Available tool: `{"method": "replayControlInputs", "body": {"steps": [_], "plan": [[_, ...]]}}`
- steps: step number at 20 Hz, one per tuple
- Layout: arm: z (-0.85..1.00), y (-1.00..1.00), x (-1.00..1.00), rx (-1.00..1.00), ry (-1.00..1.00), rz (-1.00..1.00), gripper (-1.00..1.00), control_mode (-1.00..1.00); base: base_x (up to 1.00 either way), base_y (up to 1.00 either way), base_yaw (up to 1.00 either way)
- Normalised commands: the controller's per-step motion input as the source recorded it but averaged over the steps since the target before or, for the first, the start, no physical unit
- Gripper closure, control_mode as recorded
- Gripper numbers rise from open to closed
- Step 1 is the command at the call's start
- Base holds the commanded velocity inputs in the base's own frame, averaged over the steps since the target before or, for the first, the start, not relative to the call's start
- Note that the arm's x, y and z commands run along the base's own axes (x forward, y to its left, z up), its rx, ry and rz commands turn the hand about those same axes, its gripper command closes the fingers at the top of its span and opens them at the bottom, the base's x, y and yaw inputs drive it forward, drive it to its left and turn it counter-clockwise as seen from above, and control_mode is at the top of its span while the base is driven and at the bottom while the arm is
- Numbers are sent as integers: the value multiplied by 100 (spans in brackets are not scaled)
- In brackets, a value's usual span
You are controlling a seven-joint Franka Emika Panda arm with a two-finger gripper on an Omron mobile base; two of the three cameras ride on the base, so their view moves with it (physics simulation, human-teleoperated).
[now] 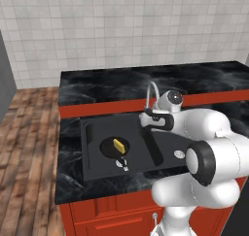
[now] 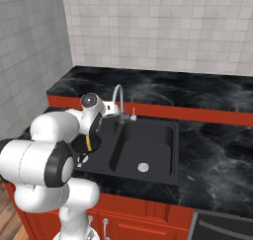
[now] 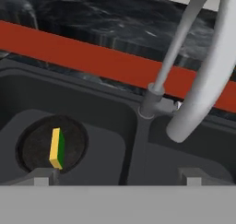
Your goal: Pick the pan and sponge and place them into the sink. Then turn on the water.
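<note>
I am looking at the small round black frying pan (image 1: 113, 146), which is sitting in the left basin of the black matte double-basin sink (image 1: 91, 152), with its short pale-tipped handle pointing toward 6 o'clock in the left base view. The small yellow sponge with a green face (image 3: 56, 148) is resting on the pan's floor, standing on edge. Both placements appear done; I am judging the water step as what remains. The slim silver gooseneck faucet (image 3: 183, 75) is rising at the divider, at 1 o'clock from the pan in the hand view. Its small side lever (image 2: 133, 112) is rigid, smooth metal, likely slippery; I would push its upper end rather than pinch it. The two-finger gripper (image 3: 118, 178) is hanging near the faucet base, jaws spread wide, holding nothing.
</note>
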Motion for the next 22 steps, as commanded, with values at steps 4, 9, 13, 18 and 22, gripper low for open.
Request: {"method": "replayControlInputs", "body": {"steps": [4, 9, 13, 18, 22], "plan": [[9, -27, -7, 7, 0, 0, -100, -100, 0, 0, 0], [15, -30, -7, 9, 0, 0, -100, -100, 0, 0, 0], [12, -33, -6, 8, 0, 0, -100, -100, 0, 0, 0], [6, -39, -1, 6, 0, 0, -100, -100, 0, 0, 0], [0, -39, 0, 5, 0, 0, -100, -100, 0, 0, 0]]}}
